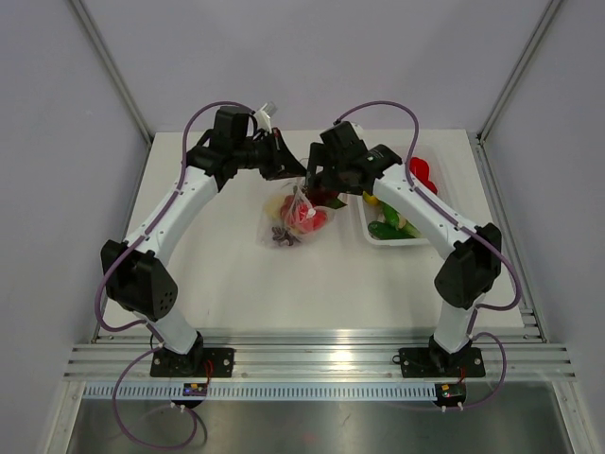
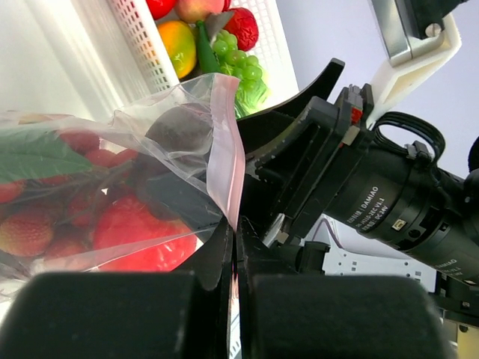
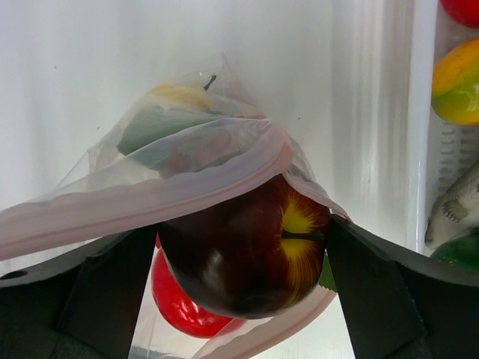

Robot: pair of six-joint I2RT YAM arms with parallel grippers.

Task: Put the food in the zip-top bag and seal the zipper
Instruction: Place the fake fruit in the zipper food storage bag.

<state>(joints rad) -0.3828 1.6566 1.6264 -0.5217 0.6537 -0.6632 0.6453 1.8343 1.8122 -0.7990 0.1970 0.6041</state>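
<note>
Centrally on the white worktop (image 1: 227, 274) lies one clear zip-top bag (image 1: 291, 222), between the two grippers that meet over its mouth. The left gripper (image 2: 233, 238) has its jaws pressed together on the pinkish zipper (image 3: 150, 196), pinching one corner of the strip and holding that edge up. The right gripper (image 3: 241, 228) stands with its jaws spread wide at the bag's opening, one on either side of a single dark red apple (image 3: 239, 262) that sits just under the lifted strip; whether the pads press on it cannot be told. Inside the bag are strawberries (image 2: 30, 232), a glossy red fruit (image 3: 183, 303), a yellow piece and a green leaf; their exact number is unclear through the crinkled plastic. One white mesh basket (image 2: 138, 34), just to the right of the bag, holds several more pieces, among them one bunch of green grapes (image 2: 243, 67) and one yellow-orange fruit (image 2: 179, 45). Pale grey walls (image 1: 312, 57) and aluminium posts (image 1: 113, 66) enclose the worktop, with an aluminium rail (image 1: 312, 355) along its near edge.
</note>
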